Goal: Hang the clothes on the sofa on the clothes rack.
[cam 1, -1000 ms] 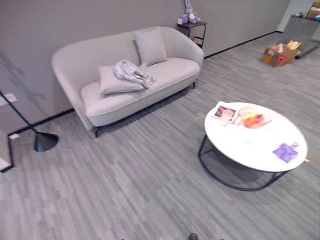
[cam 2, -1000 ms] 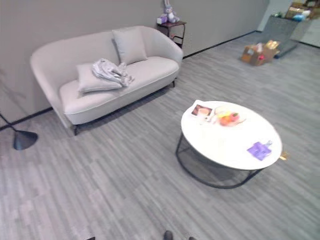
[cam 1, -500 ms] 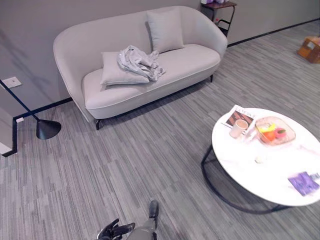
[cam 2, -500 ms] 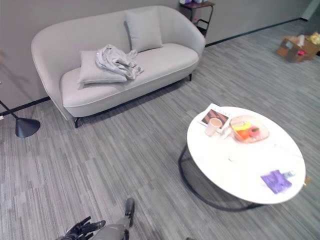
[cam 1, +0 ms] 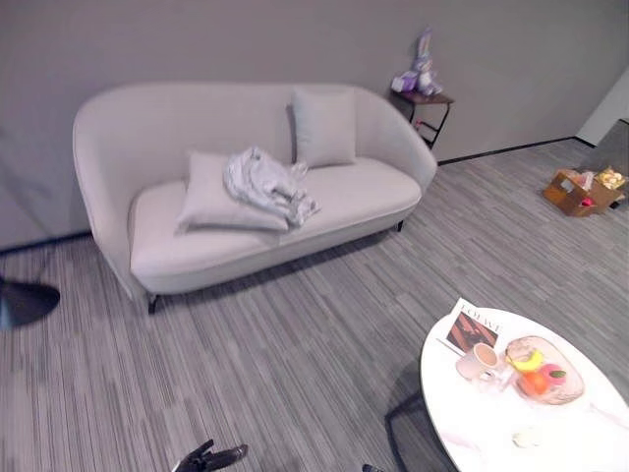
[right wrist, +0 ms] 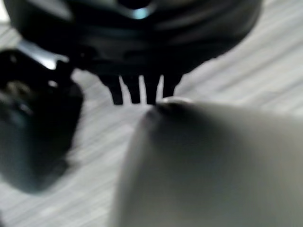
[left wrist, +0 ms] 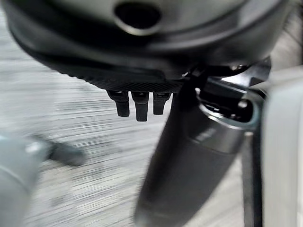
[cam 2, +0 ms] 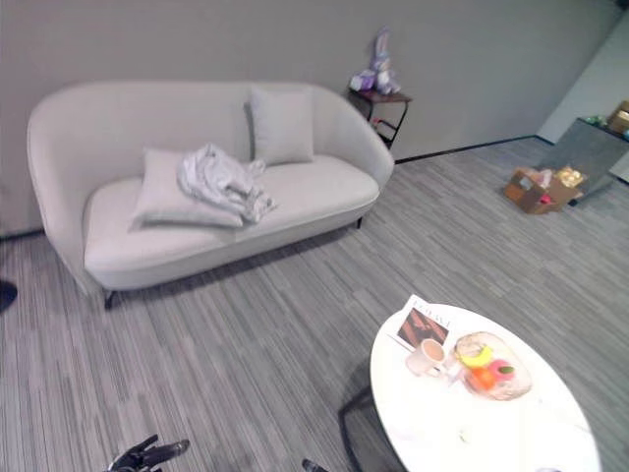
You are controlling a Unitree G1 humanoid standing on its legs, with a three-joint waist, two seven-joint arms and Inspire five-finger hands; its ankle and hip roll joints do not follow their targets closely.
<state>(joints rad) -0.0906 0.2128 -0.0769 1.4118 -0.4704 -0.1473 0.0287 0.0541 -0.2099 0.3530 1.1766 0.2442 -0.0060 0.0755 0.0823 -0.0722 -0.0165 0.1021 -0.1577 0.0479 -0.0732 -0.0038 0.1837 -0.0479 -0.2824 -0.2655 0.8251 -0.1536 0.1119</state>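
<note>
Left eye view is framing things differently from half a second back: the whole picture has shifted, so that's the camera moving, not the furniture. Going left to right: the left hand (cam 1: 209,457) is showing at 6 o'clock on the bottom edge, fingers spread and relaxed, holding nothing, hanging over bare floor (cam 1: 285,344). At 11 o'clock the sofa (cam 1: 118,147) is now sitting near-centred against the wall, and the clothes (cam 1: 263,184) are lying in a crumpled grey heap on its seat, partly draped over the flat cushion (cam 1: 208,202), with the upright cushion (cam 1: 323,128) just beside them at 12. At 1 o'clock the side table (cam 1: 423,98) is carrying a plush toy. At 3 o'clock a cardboard box (cam 1: 575,192) is sitting on the floor. At 5 o'clock the round white table (cam 1: 462,413) is now cut off by the frame edge, with a magazine, cup and fruit tray on it. Right hand (right wrist: 137,90) is showing in its wrist view, fingers pointing nearly straight down, nothing held. My read: the robot is squaring up on the sofa, well apart from the clothes; the approach is barely under way, pickup not yet started, and I'm not spotting a rack.
</note>
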